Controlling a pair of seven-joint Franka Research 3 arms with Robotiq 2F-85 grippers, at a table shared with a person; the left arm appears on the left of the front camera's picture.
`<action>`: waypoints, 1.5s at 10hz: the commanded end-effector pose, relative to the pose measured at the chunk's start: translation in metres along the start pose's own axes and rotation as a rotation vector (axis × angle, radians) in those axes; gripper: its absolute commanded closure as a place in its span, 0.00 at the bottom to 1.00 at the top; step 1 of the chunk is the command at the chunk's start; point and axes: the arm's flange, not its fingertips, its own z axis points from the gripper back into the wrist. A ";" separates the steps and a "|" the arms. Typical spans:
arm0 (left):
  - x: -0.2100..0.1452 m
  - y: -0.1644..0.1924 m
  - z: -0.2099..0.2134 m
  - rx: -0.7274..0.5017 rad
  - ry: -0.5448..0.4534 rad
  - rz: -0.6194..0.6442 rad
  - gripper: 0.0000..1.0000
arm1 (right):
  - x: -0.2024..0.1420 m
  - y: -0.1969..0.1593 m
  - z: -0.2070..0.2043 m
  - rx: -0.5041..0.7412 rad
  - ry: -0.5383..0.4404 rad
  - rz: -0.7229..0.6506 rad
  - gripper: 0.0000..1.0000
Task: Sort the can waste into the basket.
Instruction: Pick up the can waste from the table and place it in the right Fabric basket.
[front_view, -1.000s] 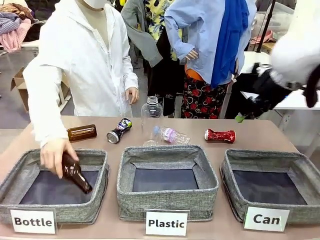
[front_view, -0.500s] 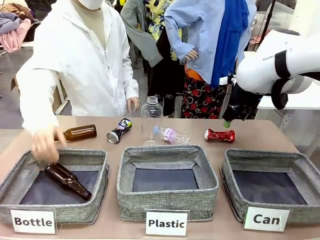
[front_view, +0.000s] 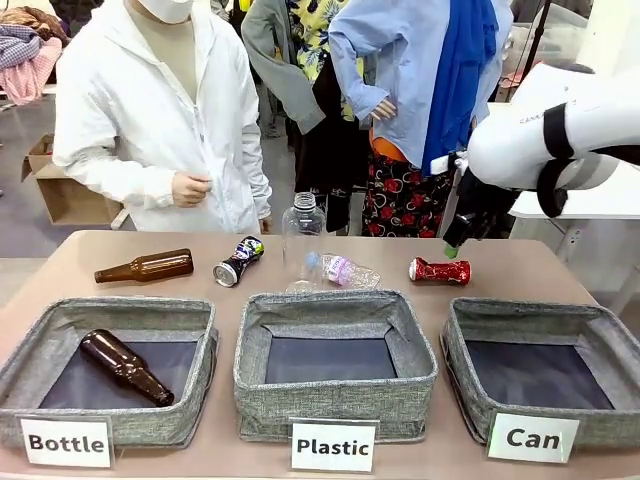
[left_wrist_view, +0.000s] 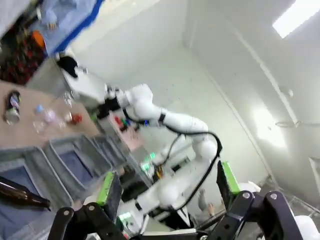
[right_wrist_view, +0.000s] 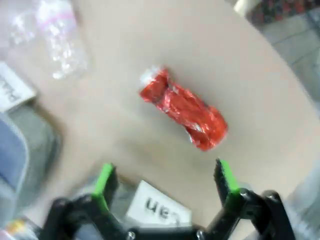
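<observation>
With the right claw (right_wrist_view: 164, 172) spread wide and empty above the crushed red can (right_wrist_view: 182, 107), which lies on the tabletop (front_view: 525, 268) behind the Can basket (front_view: 465, 390), an off-centre pinch could squirt its slanted, dented body sideways.

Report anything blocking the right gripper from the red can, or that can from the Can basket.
Nothing visible. The open right gripper hovers above the red can, and only bare table lies between that can and the Can basket.
</observation>
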 end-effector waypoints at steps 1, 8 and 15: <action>0.001 0.026 -0.051 0.002 0.192 0.118 0.00 | 0.023 -0.031 -0.024 0.134 -0.090 0.359 0.00; -0.003 0.103 -0.114 0.096 0.354 0.314 0.00 | 0.054 -0.049 -0.078 0.147 0.096 0.679 0.00; -0.003 0.103 -0.114 0.096 0.354 0.314 0.00 | 0.057 -0.051 -0.119 0.187 0.217 0.582 0.00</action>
